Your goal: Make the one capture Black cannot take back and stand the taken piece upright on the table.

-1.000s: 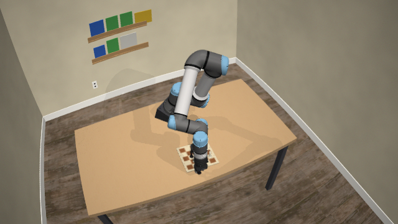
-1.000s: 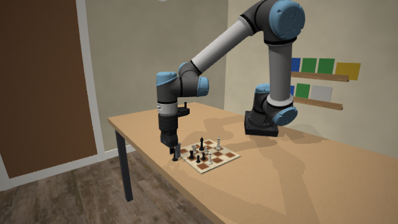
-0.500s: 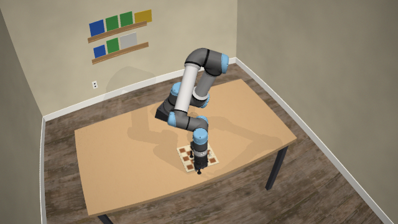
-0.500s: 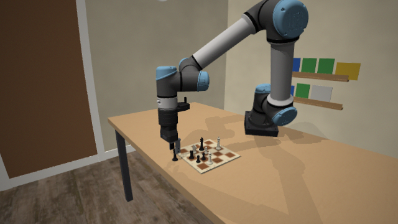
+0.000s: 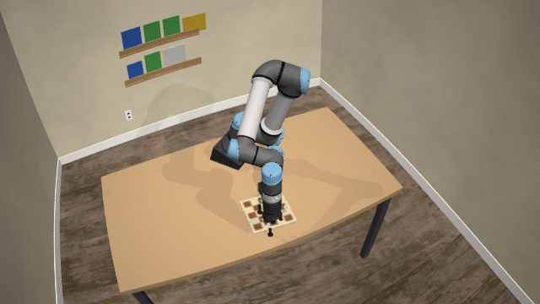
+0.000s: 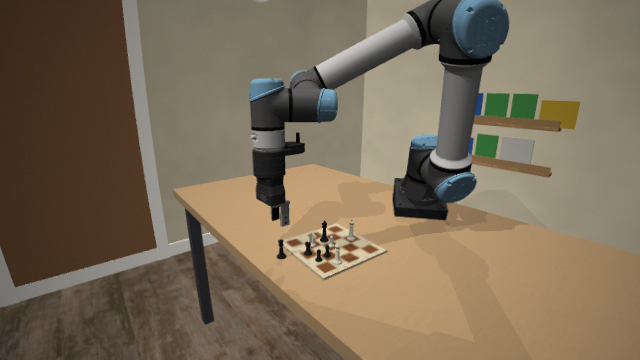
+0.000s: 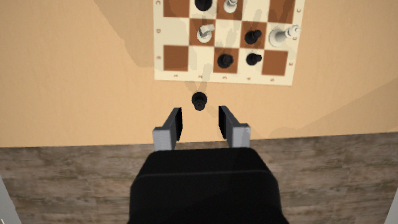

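A small chessboard (image 6: 333,249) lies near the table's front edge, also seen in the top view (image 5: 267,214) and the wrist view (image 7: 225,40). Several black and white pieces stand upright on it. A black piece (image 7: 199,100) stands upright on the table just off the board's edge; it also shows in the exterior view (image 6: 281,249) and the top view (image 5: 270,231). My gripper (image 7: 200,116) (image 6: 280,214) is open and empty, raised above that piece. The fingers are clear of it.
The table's front edge (image 7: 200,142) runs just behind the gripper, with wooden floor beyond. The arm's base (image 6: 420,202) sits further back on the table.
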